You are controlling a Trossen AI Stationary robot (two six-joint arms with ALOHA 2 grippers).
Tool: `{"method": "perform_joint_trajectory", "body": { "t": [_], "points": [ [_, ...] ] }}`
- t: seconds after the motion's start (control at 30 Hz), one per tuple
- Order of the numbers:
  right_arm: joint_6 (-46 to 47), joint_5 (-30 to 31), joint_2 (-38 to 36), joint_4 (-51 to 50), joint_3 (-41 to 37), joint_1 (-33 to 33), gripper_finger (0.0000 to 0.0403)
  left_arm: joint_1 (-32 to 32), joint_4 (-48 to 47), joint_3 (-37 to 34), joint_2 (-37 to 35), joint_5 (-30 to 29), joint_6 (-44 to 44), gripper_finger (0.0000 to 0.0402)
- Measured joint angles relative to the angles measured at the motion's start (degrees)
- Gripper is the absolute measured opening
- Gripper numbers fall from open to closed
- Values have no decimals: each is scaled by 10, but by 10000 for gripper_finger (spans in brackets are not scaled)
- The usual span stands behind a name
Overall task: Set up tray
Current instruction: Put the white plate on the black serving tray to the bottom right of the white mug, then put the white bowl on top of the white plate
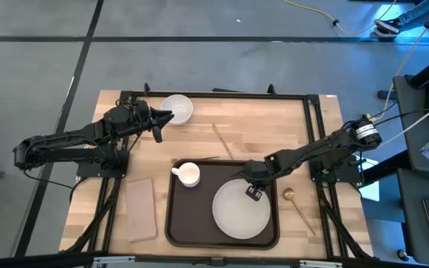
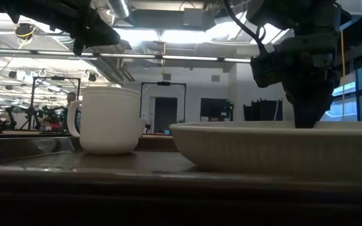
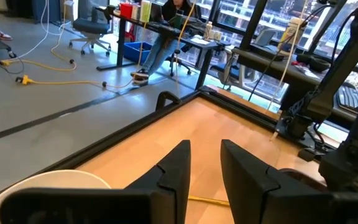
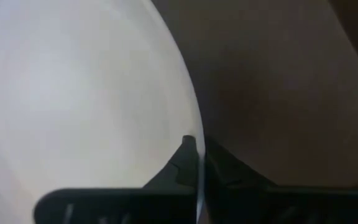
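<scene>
The dark brown tray lies on the table's near half. On it stand a white plate and a white mug, both resting flat on their bases in the low view. My right gripper is down at the plate's far right rim, shut on it. My left gripper hovers open, raised above the table, beside a white bowl near the far edge; in the left wrist view the bowl's rim shows beside my fingers, untouched. My right gripper pinches the plate's rim on its far right side between the two fingers, one over the plate's inside and one outside it. It comes from above, slanting in from the table's right. The plate sits level on the tray.
A tan napkin lies left of the tray. A gold spoon lies right of it, and a gold stick and a dark one lie beyond its far edge. A black frame borders the table.
</scene>
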Motion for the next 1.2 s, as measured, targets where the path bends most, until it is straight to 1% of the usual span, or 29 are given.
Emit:
{"method": "perform_joint_trajectory", "body": {
  "t": [0.37, 0.47, 0.57, 0.7, 0.8, 0.93, 1.07, 1.2],
  "points": [
    [0, 7, 0, -1, 0, 0, 32, 0, 0, 0, 0, -1, 0, 88],
    [-8, 8, 0, -3, 0, 0, 52, 0, 0, 0, 0, -2, 0, 93],
    [-7, 8, 0, -11, 0, 0, 82, 0, 0, 0, 0, -2, 0, 98],
    [-2, 8, -1, -49, 7, -3, 120, 0, 0, 0, 0, -2, 5, 104],
    [-17, 14, -6, -113, 45, -12, 133, 0, 0, 0, 0, -2, 26, 108],
    [-88, 49, -8, -185, 129, -42, 134, 0, 0, 0, 0, -2, 57, 112],
    [-196, 54, -8, -169, 215, -85, 132, 2, -9, 0, 0, -5, 72, 116],
    [-223, 56, -8, -144, 289, -126, 132, 3, -48, 1, 1, -25, 154, 116]
  ]
}}
